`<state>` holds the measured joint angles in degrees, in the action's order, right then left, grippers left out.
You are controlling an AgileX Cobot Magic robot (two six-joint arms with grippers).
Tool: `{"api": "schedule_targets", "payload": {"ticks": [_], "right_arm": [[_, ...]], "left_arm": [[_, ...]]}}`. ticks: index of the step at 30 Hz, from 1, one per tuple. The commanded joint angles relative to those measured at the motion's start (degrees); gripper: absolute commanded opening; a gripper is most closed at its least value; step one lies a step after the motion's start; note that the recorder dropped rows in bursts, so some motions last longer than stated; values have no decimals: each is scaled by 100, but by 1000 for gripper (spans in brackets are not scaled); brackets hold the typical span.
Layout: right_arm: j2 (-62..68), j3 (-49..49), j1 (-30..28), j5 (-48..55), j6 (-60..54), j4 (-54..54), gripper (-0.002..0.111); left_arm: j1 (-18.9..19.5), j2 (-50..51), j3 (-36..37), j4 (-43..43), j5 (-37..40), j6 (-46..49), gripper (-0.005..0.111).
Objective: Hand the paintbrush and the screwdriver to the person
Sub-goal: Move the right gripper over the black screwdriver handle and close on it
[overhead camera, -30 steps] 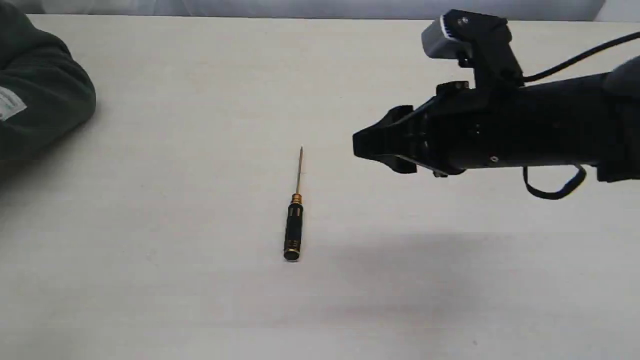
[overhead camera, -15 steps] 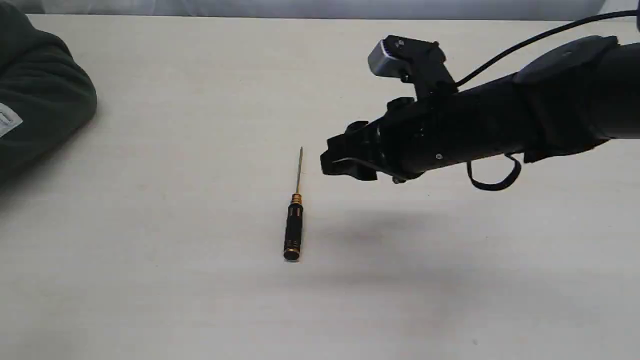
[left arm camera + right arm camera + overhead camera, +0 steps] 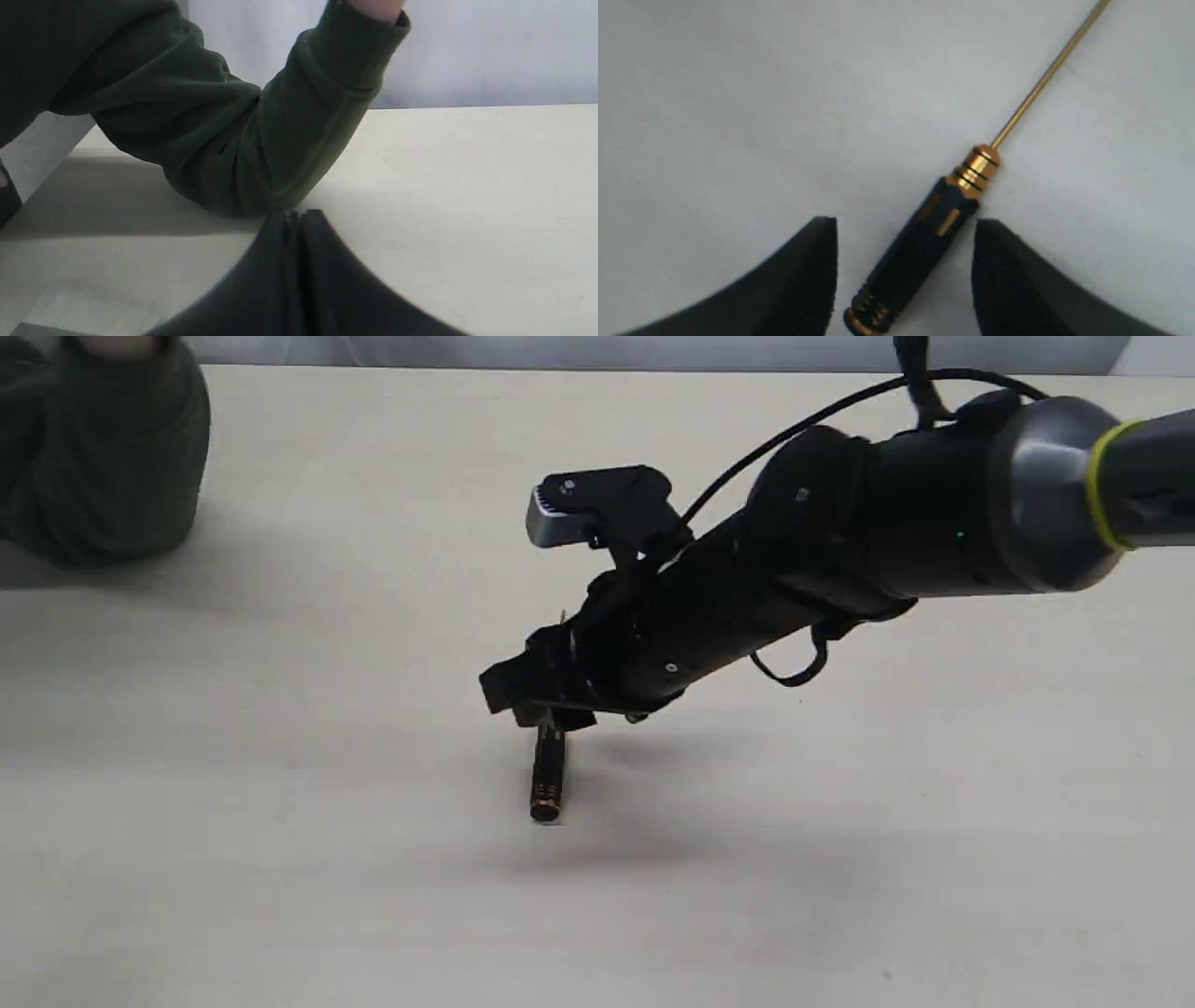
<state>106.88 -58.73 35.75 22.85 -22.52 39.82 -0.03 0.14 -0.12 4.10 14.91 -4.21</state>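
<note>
The screwdriver [image 3: 547,782] lies flat on the pale table, black handle toward the front, its thin gold shaft hidden behind the arm. My right gripper [image 3: 534,702] hangs low over its handle's upper end. In the right wrist view the gripper [image 3: 906,224] is open, a finger on each side of the screwdriver [image 3: 924,242] handle, not touching it. The person's dark green sleeve [image 3: 103,457] rests at the far left corner, elbow on the table [image 3: 243,158]. My left gripper [image 3: 296,217] is shut with nothing in it, well away from that elbow. The paintbrush is out of view.
The table's far edge [image 3: 597,370] meets a pale backdrop. A dark strip [image 3: 42,330] at the table's near corner shows in the left wrist view. The right arm [image 3: 887,541] stretches in from the right over the table.
The right arm swung left and down, from beside the screwdriver's tip to low over its handle. The person's sleeve shifted toward the back of the table.
</note>
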Motion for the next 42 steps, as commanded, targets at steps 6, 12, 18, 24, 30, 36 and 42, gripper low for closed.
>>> {"api": "schedule_targets", "payload": {"ticks": [6, 12, 18, 24, 30, 36, 42], "right_arm": [[333, -408, 127, 405, 985, -910, 48], [581, -629, 127, 621, 1624, -1515, 48], [727, -724, 127, 689, 1788, -1644, 48], [725, -724, 127, 689, 2182, -2026, 48], [725, -724, 144, 625, 2181, -2025, 48], [725, -724, 233, 478, 2181, -1970, 48], [773, -724, 233, 483, 2252, -1953, 48]], "left_arm": [[-37, -14, 12, -8, -63, -12, 0], [-37, -14, 12, -8, -63, -12, 0], [-37, -14, 12, -8, -63, -12, 0], [-37, -14, 12, -22, -47, -12, 0], [-37, -14, 12, -22, -47, -12, 0], [-37, -14, 12, -22, -47, -12, 0], [-37, -14, 12, -22, -47, -12, 0]]}}
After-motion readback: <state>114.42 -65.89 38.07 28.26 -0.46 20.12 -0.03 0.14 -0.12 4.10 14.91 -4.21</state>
